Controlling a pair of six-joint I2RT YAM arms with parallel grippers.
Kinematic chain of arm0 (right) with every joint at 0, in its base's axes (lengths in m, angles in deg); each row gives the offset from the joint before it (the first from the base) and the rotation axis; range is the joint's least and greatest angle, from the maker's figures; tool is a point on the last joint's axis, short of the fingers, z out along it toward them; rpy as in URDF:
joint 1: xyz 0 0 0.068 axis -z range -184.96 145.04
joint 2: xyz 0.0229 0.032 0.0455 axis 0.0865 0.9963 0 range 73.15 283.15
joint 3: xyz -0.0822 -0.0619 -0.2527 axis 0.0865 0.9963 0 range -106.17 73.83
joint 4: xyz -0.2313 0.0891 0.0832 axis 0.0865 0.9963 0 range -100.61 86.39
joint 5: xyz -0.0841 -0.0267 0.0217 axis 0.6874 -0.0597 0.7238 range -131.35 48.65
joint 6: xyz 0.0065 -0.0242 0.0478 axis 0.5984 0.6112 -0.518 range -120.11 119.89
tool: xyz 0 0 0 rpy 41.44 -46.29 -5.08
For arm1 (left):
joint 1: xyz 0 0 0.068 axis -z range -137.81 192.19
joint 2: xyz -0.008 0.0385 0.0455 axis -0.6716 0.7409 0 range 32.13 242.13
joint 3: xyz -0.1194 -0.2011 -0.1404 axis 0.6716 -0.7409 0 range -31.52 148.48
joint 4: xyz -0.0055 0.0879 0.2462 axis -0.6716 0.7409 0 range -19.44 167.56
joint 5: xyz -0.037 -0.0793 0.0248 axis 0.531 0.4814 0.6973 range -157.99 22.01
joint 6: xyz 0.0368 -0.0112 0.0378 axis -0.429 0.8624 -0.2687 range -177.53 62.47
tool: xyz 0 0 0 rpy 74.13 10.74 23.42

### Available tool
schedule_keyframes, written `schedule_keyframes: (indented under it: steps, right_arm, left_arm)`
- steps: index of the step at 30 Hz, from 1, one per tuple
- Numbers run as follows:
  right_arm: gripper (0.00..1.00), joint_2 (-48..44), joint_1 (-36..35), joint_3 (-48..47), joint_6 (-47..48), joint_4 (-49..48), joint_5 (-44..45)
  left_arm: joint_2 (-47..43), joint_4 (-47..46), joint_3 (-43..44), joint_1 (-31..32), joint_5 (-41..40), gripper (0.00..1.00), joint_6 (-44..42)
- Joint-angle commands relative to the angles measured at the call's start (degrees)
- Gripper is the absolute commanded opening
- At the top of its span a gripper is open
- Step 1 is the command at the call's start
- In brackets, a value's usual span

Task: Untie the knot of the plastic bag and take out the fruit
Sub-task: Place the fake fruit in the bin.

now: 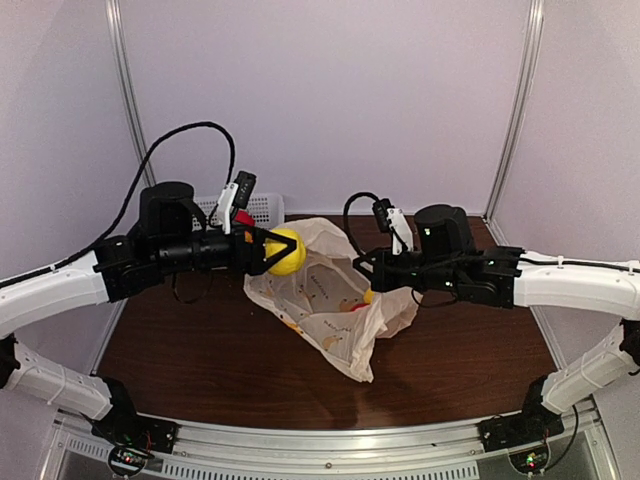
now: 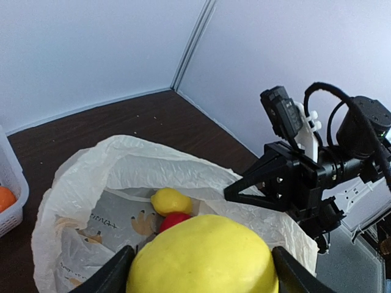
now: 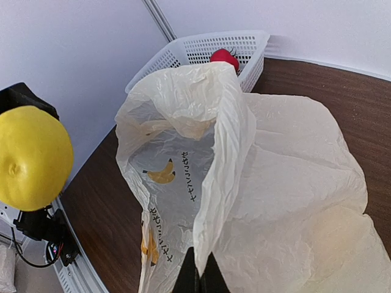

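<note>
One plastic bag [image 1: 335, 305] is seen lying on the dark worktop [image 1: 200, 350] between the two arms, with its mouth spread open toward the left arm. Five fruits are counted in all.

One large yellow fruit [image 2: 204, 256] is clenched at its sides by the left fingers [image 2: 116, 276]. It is held off the worktop at the bag's mouth. Two fruits are seen inside the bag: a smaller yellow fruit [image 2: 170, 200] and a red fruit [image 2: 175, 220] touching it, both resting on the lower film. More may be hidden under the crumpled folds, but that cannot be told from these views.

A fold of the bag's upper rim is pinched by the right fingers [image 3: 184, 285], which are closed on the film, and the mouth is held lifted.

One white perforated basket [image 3: 208, 52] is placed behind the bag, near the back wall on the left. Two fruits are seen in it: a second red fruit [image 3: 224, 58] and an orange fruit [image 2: 5, 198], which is cut off by the picture's edge.
</note>
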Motion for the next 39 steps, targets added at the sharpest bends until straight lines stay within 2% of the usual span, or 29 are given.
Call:
schedule_keyframes:
  steps: [1,11,20,27,39]
  right_arm:
    - [0.00,-1.39,-0.17,1.16,-0.27,-0.27,0.82]
    - [0.00,-2.30,-0.74,2.03,-0.33,-0.13,1.84]
    - [0.00,-2.60,-0.91,2.17,-0.81,0.24,2.31]
    - [0.00,-1.67,-1.15,1.83,-1.12,-0.25,1.94]
    - [0.00,-1.59,-1.96,1.95,-1.71,-0.58,2.04]
  left_arm:
    - [-1.76,8.23,4.08,-4.02,-3.07,0.61,-1.42]
    - [5.08,11.11,11.34,-17.33,-1.29,0.61,-4.68]
    - [14.54,4.23,8.68,-29.90,-4.41,0.60,-4.12]
    - [21.12,0.82,8.61,-34.17,-9.61,0.60,-6.02]
    - [33.32,-3.97,12.09,-39.35,-13.33,0.60,-8.21]
